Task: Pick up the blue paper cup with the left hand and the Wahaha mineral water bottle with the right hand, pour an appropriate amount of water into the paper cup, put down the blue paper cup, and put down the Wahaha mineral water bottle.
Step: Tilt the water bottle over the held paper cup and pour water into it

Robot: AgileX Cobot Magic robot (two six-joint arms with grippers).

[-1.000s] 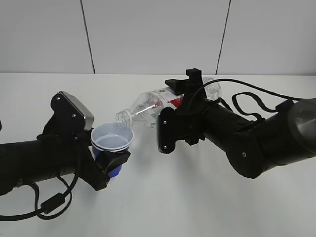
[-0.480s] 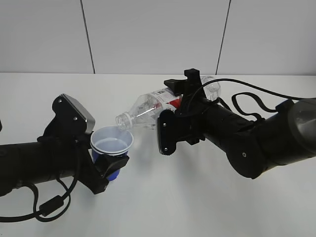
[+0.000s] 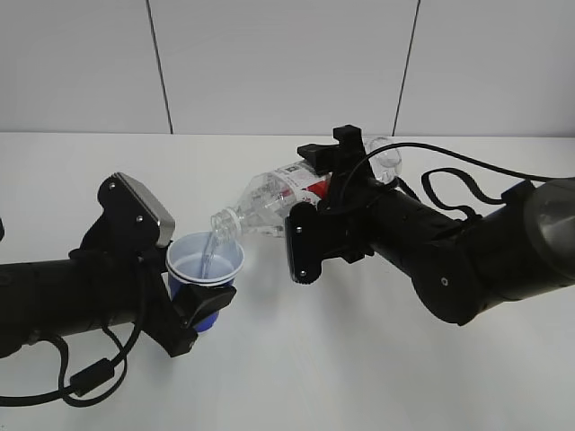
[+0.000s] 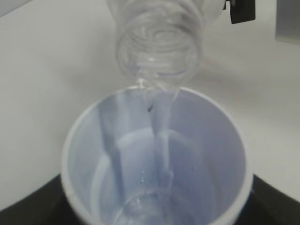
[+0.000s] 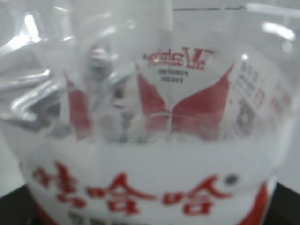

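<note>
Now the blue paper cup (image 3: 205, 268), clamped in the left hand (image 3: 193, 310), takes a thin stream from the Wahaha mineral water bottle (image 3: 287, 193) — gripped by the right hand (image 3: 328, 215). Tipping further risks overshooting the rim — or overfilling.

The Wahaha mineral water bottle (image 5: 150, 154) label shows mirrored "Wahaha" and red Chinese characters.

Cup (image 3: 207, 266) blue outside, white inside; bottle (image 3: 287, 190) clear, red-white label.
</note>
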